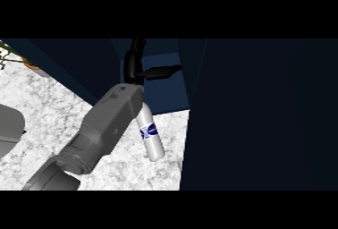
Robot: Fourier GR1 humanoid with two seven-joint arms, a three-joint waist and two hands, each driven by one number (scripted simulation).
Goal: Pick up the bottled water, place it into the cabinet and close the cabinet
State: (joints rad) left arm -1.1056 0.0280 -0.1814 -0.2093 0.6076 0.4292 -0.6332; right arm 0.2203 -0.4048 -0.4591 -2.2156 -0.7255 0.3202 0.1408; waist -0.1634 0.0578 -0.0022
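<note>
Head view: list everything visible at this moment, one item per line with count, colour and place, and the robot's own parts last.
bottled water: one, white with a blue label, tilted over the counter at centre, partly hidden by the forearm.
cabinet: one, dark blue, across the top; its interior opens behind the hand.
cabinet door: one, dark blue, filling the right side.
counter: one, speckled white and grey, left and lower centre.
potted plant: one, green leaves in an orange pot, far upper left, cut by the edge.
grey object: one, at the left edge, too cropped to identify.
forearm: one, grey, rising from the lower left.
hand: one, black, at the cabinet opening; which side it belongs to is unclear.
</note>
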